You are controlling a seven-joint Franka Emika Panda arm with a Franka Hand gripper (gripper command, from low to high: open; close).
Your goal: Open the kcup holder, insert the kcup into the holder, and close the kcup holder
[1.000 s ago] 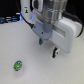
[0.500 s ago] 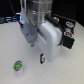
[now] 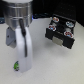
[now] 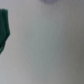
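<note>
Our gripper (image 3: 23,65) hangs low over the table (image 3: 50,65), just beside the green kcup (image 3: 16,64); we cannot tell how far its jaws are open. Well apart sits the black kcup holder (image 3: 61,35).

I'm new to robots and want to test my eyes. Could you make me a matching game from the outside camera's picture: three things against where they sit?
Things:
1. kcup holder
2. kcup
3. robot arm

Places:
A. low at the exterior view's left, on the table
B. upper part of the exterior view's right
C. reaching down from the top at the exterior view's left

Pairs: 1-B, 2-A, 3-C
</note>
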